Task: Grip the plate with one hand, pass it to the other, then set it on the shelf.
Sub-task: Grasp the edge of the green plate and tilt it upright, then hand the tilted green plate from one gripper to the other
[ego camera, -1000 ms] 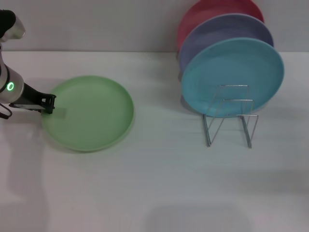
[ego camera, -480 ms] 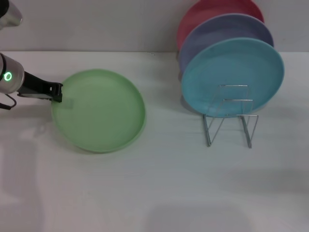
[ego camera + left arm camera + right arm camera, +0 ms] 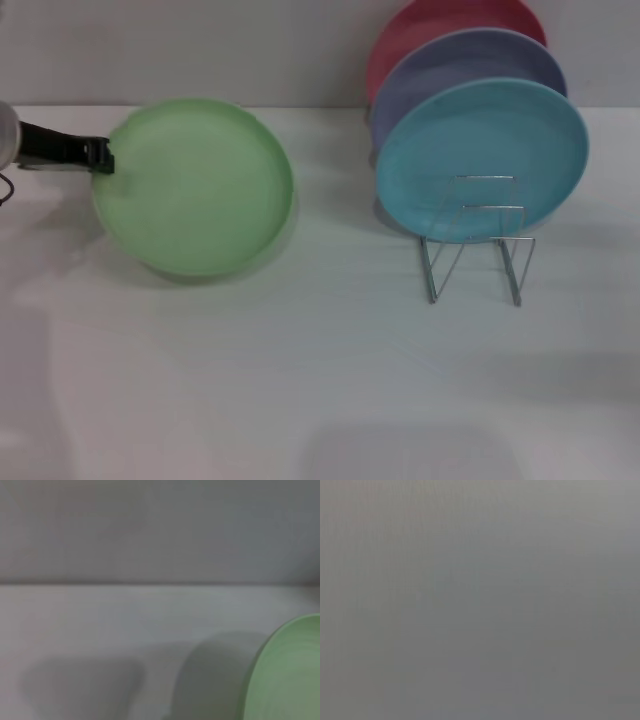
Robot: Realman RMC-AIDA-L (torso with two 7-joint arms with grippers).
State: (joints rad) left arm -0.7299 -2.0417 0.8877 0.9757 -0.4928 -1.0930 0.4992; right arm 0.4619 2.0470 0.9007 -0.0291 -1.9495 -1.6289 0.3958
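Note:
The light green plate (image 3: 195,185) hangs above the white table at the left in the head view, tilted up toward me. My left gripper (image 3: 102,156) is shut on the plate's left rim and carries it. A part of the green plate (image 3: 290,675) shows in the left wrist view. The silver wire shelf (image 3: 478,240) stands at the right, its front loops bare. My right gripper is out of view; the right wrist view shows only plain grey.
A turquoise-blue plate (image 3: 482,158), a lavender plate (image 3: 470,68) and a red plate (image 3: 440,25) stand upright in the shelf's rear slots. The white table (image 3: 300,380) reaches to a grey wall behind.
My left gripper has lifted the green plate off the table and tilted it up. The plate's shadow now lies below it. The shelf and other plates have not moved.

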